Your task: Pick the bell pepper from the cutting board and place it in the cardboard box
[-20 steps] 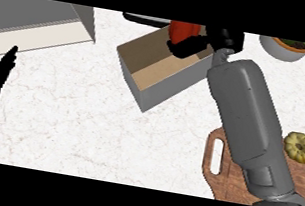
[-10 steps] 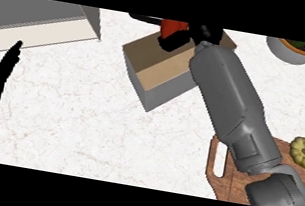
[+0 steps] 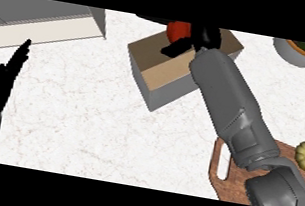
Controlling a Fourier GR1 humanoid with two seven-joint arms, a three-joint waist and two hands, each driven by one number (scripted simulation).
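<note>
The black left hand (image 3: 0, 84) rests open at the left edge, fingers straight. Over the open brown cardboard box (image 3: 162, 71), the black right hand (image 3: 196, 37) curls round the red bell pepper (image 3: 178, 30): probably light, smooth-skinned, hollow, best gripped across its body.
</note>
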